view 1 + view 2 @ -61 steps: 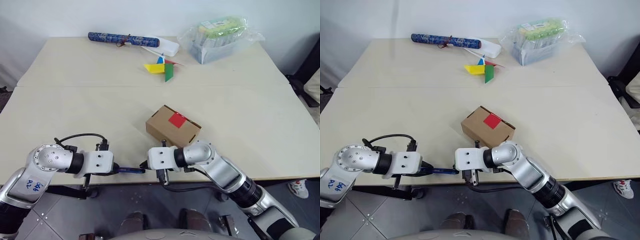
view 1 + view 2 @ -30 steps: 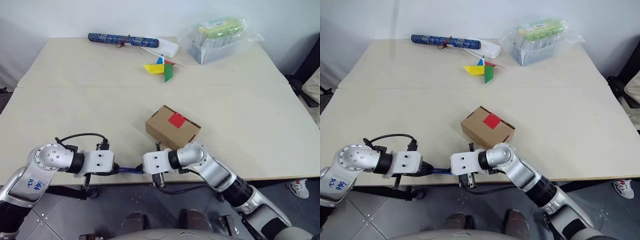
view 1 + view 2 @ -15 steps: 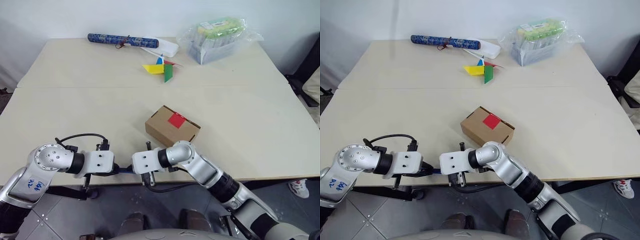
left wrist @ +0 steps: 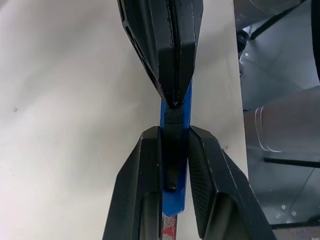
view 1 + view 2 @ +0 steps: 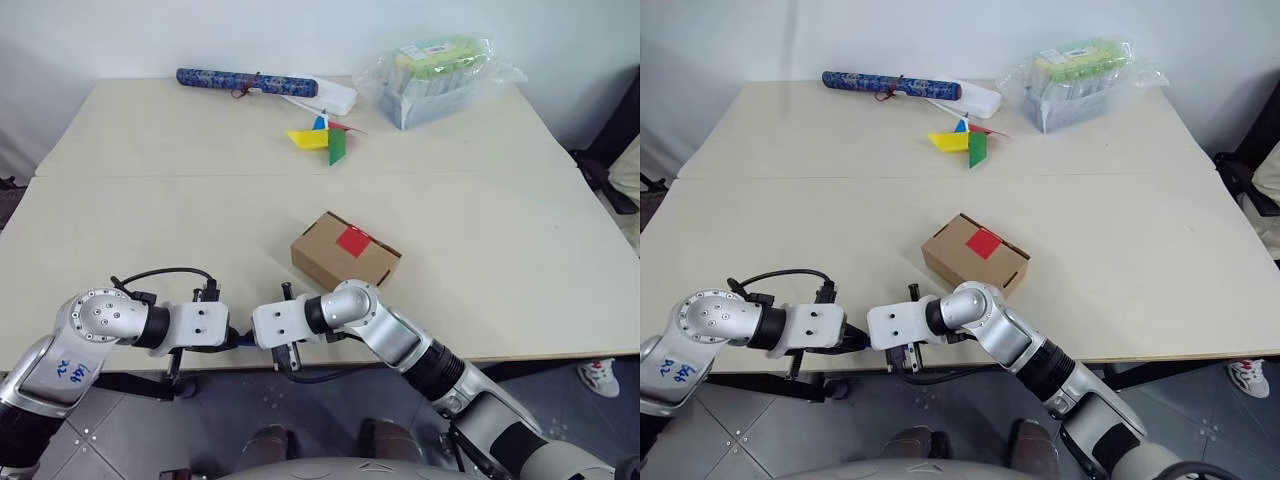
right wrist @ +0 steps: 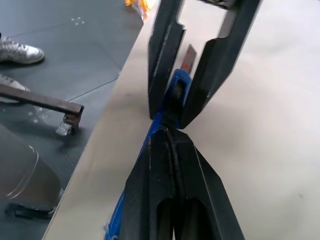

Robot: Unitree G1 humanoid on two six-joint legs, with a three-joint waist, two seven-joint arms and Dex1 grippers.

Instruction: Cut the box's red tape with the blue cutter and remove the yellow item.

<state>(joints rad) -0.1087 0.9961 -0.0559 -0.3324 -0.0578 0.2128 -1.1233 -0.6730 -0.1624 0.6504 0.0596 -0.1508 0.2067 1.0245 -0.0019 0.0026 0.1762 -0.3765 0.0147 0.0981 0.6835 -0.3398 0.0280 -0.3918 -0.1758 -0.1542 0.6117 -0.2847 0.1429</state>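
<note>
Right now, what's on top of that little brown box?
A small red tape patch sits on the box, whose flaps are closed. Nothing else rests on it. Whatever is inside stays hidden by the cardboard.

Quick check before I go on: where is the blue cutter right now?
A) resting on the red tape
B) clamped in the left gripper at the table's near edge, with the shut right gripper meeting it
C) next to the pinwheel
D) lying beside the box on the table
B: the left gripper is shut on the blue cutter, and the closed right gripper meets it tip to tip, clear of the box.
</note>
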